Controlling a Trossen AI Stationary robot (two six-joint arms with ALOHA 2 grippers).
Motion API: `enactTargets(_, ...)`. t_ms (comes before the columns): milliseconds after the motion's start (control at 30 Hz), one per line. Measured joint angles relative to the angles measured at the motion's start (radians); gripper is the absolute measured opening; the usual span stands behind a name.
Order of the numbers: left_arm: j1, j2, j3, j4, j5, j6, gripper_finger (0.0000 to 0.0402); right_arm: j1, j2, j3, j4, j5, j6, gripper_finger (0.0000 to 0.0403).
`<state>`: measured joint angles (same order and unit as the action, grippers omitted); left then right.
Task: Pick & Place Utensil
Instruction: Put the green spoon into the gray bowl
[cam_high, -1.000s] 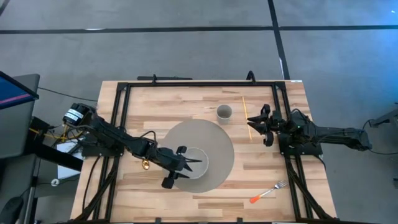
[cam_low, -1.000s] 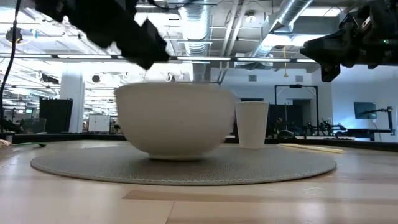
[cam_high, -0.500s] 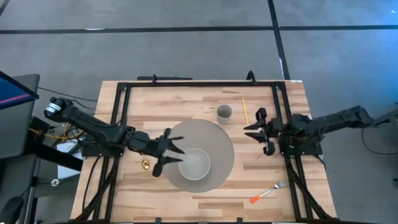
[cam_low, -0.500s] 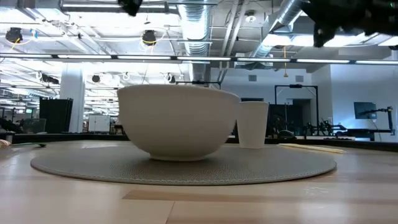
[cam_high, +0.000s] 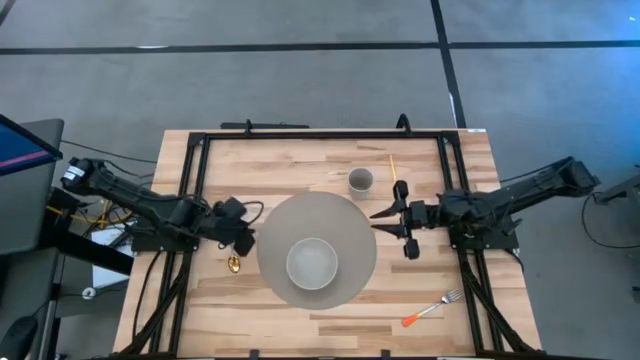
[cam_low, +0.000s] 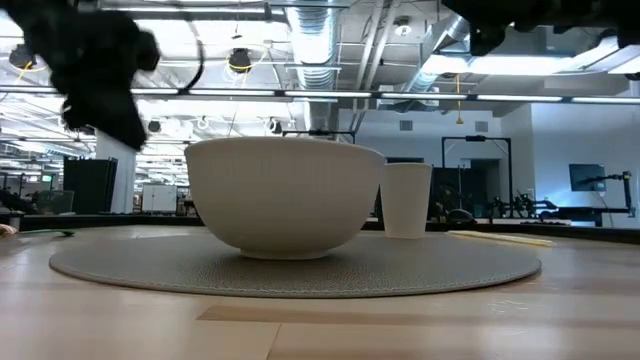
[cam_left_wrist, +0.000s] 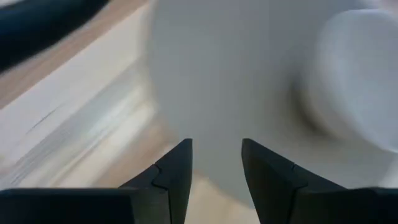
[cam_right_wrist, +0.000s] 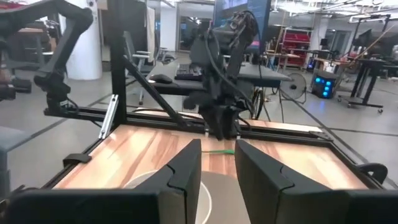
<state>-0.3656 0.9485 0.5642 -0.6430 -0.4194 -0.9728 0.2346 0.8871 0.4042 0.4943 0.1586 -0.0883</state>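
A gold spoon (cam_high: 233, 264) lies on the wood just off the left rim of the round grey mat (cam_high: 345, 215). A white bowl (cam_high: 312, 263) sits on the mat, and nothing shows inside it. An orange-handled fork (cam_high: 430, 309) lies near the table's near right corner. My left gripper (cam_high: 247, 228) hangs open over the mat's left rim, a little beyond the spoon; in its wrist view the left gripper (cam_left_wrist: 216, 165) holds nothing. My right gripper (cam_high: 388, 226) is open above the mat's right rim, and the right gripper (cam_right_wrist: 217, 163) is empty in its own wrist view too.
A small white cup (cam_high: 360, 181) stands just beyond the mat's far edge, with a thin yellow stick (cam_high: 392, 168) lying to its right. A black frame (cam_high: 300, 135) runs along the table's far, left and right sides. Bare wood lies near the front edge.
My left gripper has drawn back from above the bowl toward the table's left edge, first rising, then dropping lower at the mat's left rim. My right gripper has reached left, from the right frame rail to the mat's right rim, and has risen. The bowl and spoon have stayed put.
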Motion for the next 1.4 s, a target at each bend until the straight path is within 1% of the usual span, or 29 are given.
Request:
enactTargets(133, 0.081, -0.008, -0.068, -0.087, 0.0, -0.169, 0.014, -0.02, 0.021, 0.019, 0.002, 0.0, 0.0, 0.0091)
enactTargets(200, 0.123, -0.001, -0.102, -0.086, 0.026, -0.233, 0.014, -0.028, 0.024, 0.019, -0.001, 0.0, 0.0, 0.0091)
enactTargets(333, 0.191, 0.021, -0.148, -0.095, 0.14, -0.285, 0.014, -0.041, 0.024, 0.019, -0.012, 0.0, 0.0, 0.0091)
enactTargets(433, 0.223, 0.043, -0.156, -0.104, 0.216, -0.293, 0.014, -0.042, 0.023, 0.019, -0.013, 0.0, 0.0, 0.0091)
enactTargets(600, 0.245, 0.047, -0.144, -0.118, 0.235, -0.297, 0.014, -0.042, 0.023, 0.018, -0.01, 0.0, 0.0, 0.0091)
enactTargets(767, 0.244, 0.047, -0.115, -0.212, 0.282, -0.392, 0.014, -0.042, 0.023, 0.018, 0.002, 0.0, 0.0, 0.0091)
enactTargets(867, 0.243, 0.053, -0.115, -0.22, 0.279, -0.424, 0.014, -0.042, 0.023, 0.018, 0.009, 0.0, 0.0, 0.0091)
enactTargets(967, 0.243, 0.078, -0.115, -0.217, 0.251, -0.453, 0.014, -0.042, 0.023, 0.018, 0.011, 0.0, 0.0, 0.0091)
enactTargets(1033, 0.243, 0.108, -0.123, -0.199, 0.232, -0.482, 0.014, -0.042, 0.023, 0.018, 0.012, 0.0, 0.0, 0.0091)
enactTargets(1133, 0.243, 0.172, -0.149, -0.185, 0.25, -0.524, 0.014, -0.042, 0.023, 0.018, 0.016, 0.0, 0.0, 0.0091)
enactTargets(1267, 0.243, 0.23, -0.134, -0.179, 0.259, -0.521, 0.014, -0.042, 0.023, 0.018, 0.016, 0.0, 0.0, 0.0091)
enactTargets(1333, 0.243, 0.235, -0.125, -0.178, 0.242, -0.489, 0.0136, -0.042, 0.023, 0.018, 0.016, 0.0, 0.0, 0.0091)
enactTargets(1400, 0.242, 0.237, -0.119, -0.175, 0.233, -0.465, 0.0125, -0.042, 0.023, 0.018, 0.016, 0.0, 0.0, 0.0091)
